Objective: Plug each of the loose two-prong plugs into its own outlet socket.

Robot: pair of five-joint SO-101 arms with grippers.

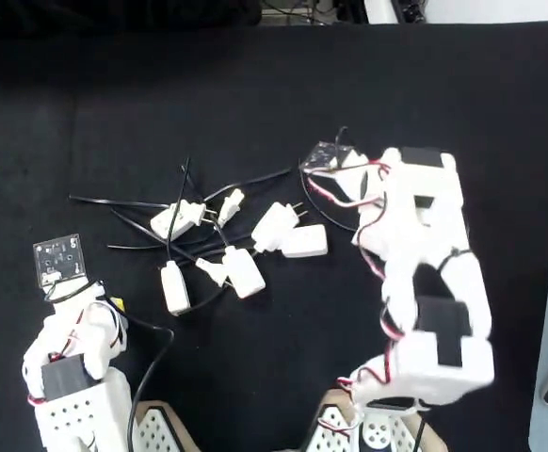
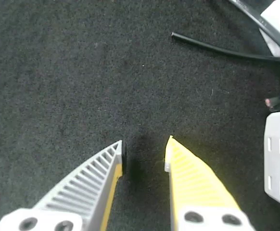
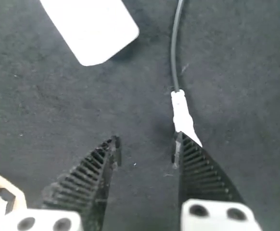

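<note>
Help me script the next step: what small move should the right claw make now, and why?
Probably ease the right claw sideways toward the white plug on its right: its jaws stand open over bare black cloth, gripping nothing, and a cable's white tip lies beside one finger.

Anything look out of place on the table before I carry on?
Yes. The white plugs and sockets lie jumbled at odd angles mid-table, and their black cords cross over each other in a tangle.

No lettering can be read (nor numbers).
</note>
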